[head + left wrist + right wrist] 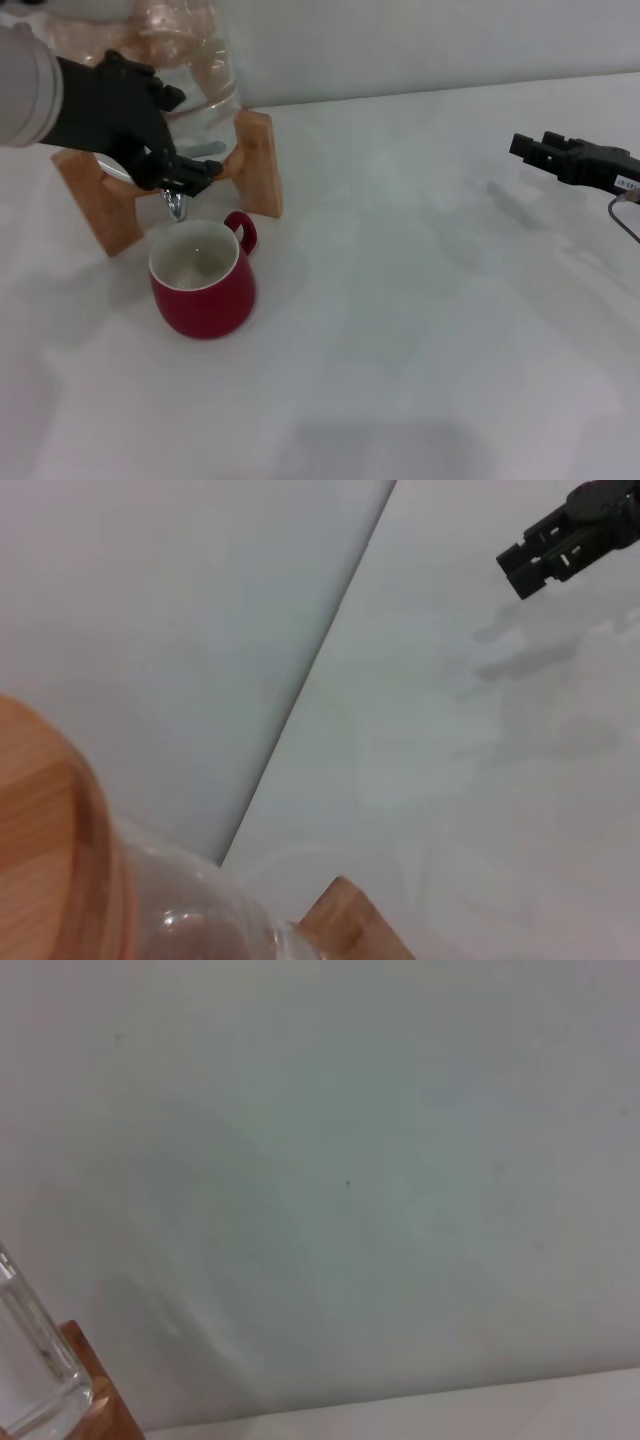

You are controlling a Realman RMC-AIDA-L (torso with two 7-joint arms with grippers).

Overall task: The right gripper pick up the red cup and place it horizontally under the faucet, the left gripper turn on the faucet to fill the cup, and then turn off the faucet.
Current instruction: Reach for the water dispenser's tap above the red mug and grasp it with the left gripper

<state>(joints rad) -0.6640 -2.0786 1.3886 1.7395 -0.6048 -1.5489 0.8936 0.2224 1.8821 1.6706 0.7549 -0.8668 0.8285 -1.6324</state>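
By the faucet (181,190) lever, the left end effector (185,177) sits open at the jar (195,70) front, betw. the wooden stand (255,160) legs. Red cup (203,276) stands upright on the desk (420,300) right below the spout, handle toward the stand. Right end effector (530,150) hangs well apart over the desk w/ nothing in it; can't tell how far open.

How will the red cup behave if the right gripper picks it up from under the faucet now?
The red cup looks glossy, so it may be slippery in the right gripper. It stands upright under the faucet with liquid apparently inside, so it is probably heavier and could spill if tilted. It looks like ceramic, likely rigid but chippable.
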